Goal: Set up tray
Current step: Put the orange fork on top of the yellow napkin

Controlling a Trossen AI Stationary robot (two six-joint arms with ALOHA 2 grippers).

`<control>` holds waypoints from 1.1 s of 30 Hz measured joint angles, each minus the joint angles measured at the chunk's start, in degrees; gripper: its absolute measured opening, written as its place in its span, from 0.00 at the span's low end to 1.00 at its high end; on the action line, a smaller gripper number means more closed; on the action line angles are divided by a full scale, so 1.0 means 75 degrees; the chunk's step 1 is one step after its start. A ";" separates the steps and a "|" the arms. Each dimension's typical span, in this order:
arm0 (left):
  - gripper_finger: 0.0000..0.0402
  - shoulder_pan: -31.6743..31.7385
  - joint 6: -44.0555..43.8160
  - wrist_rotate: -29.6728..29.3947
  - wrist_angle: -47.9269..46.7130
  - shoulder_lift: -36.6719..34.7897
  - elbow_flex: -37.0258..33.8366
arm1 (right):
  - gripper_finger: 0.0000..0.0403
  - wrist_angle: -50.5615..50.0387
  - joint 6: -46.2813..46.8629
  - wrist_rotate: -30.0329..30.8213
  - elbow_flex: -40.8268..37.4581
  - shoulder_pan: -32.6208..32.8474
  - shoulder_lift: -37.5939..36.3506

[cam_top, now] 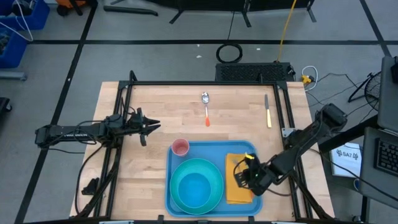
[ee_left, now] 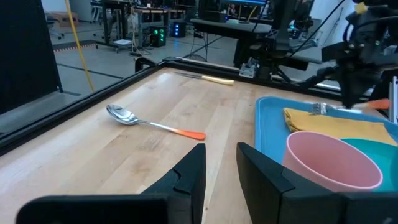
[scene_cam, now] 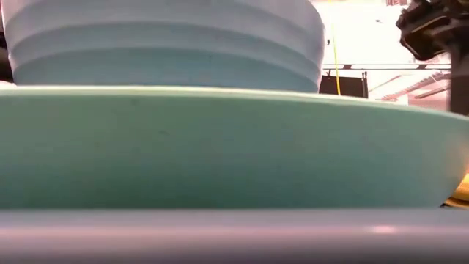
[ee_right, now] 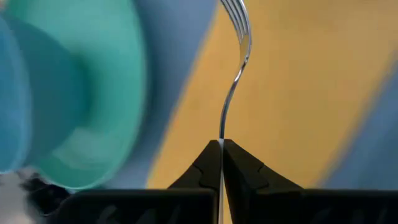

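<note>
While the left pincer (cam_top: 151, 126) hangs over bare tabletop (cam_top: 149, 106) well clear of the tray (cam_top: 176, 186), fingers parted with a narrow gap and nothing between them, the right pincer (cam_top: 238, 175) is doing the work. Its jaws are pinched fully together on the thin metal handle of a fork (ee_right: 233, 68); the handle runs straight out from between the fingertips, tines at the far end.

Directly under the right pincer and the fork: a yellow napkin (cam_top: 239, 190), lying on the right side of the light-blue tray. Just beside the pincer, toward the left arm, sits the teal plate (cam_top: 214, 171) with a blue bowl (cam_top: 194, 186) in it, both on the tray. A pink cup (cam_top: 180, 147) stands on the tray's far left corner, near the left pincer.

Ahead of the left pincer on the tabletop: a spoon (cam_top: 206, 107) with an orange handle; farther off, a knife (cam_top: 268, 111) with a pale yellow handle. Tray sits at the near edge of the tabletop, between the two arms.
</note>
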 joint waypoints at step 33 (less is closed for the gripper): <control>0.23 0.0001 0.0000 -0.0002 0.0008 -0.0003 0.0000 | 0.00 0.2123 0.2166 0.3905 0.0000 0.0972 0.1899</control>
